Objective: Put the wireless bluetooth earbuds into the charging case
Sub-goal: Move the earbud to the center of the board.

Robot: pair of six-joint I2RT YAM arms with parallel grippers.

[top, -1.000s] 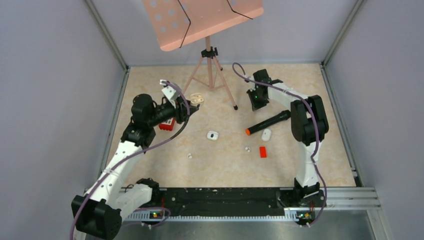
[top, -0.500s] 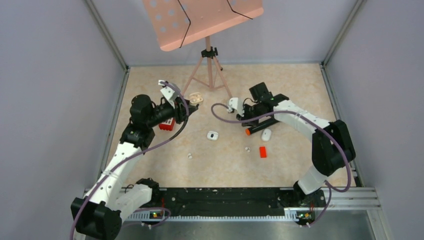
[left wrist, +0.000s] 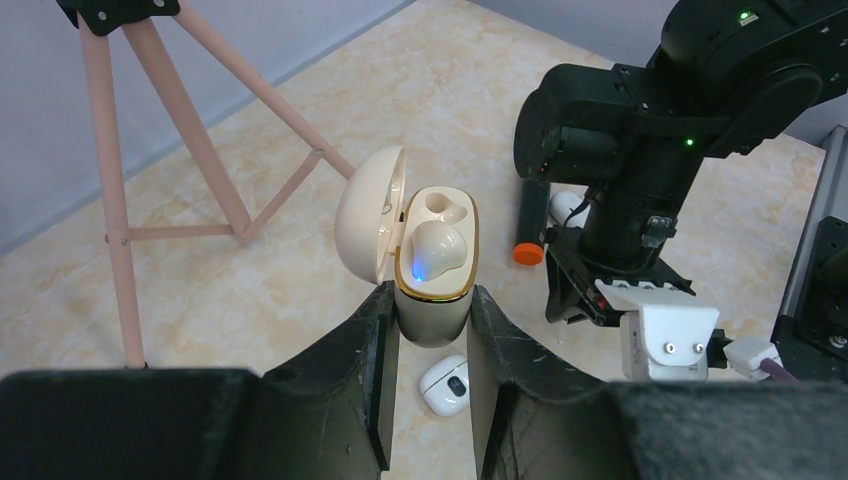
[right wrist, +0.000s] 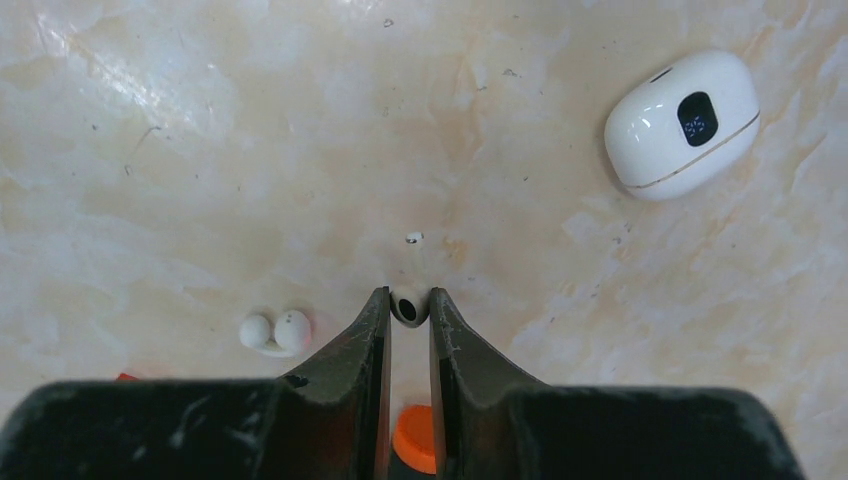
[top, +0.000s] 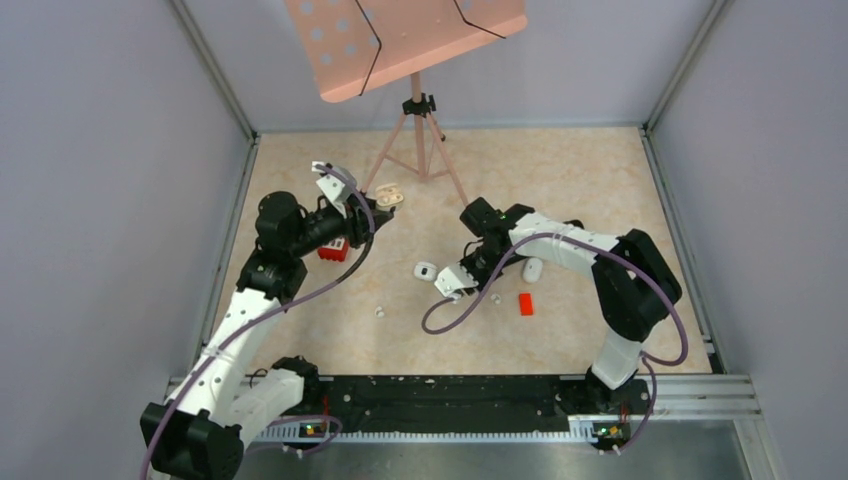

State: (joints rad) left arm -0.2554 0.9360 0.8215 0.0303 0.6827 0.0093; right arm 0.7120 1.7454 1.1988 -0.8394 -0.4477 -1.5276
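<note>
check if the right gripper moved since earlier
Yes: the right gripper came nearer and leftward, from by the pink tripod stand to beside the closed white case.

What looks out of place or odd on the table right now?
Nothing is spilled or broken. Two earbuds lie loose on the table, away from any case: one toward the front left, another near the red block. The open cream case in the left arm's jaws has one socket empty.

Grey walls (top: 110, 200) enclose a beige marbled tabletop (top: 580, 170) and pink music stand (top: 400, 40).
</note>
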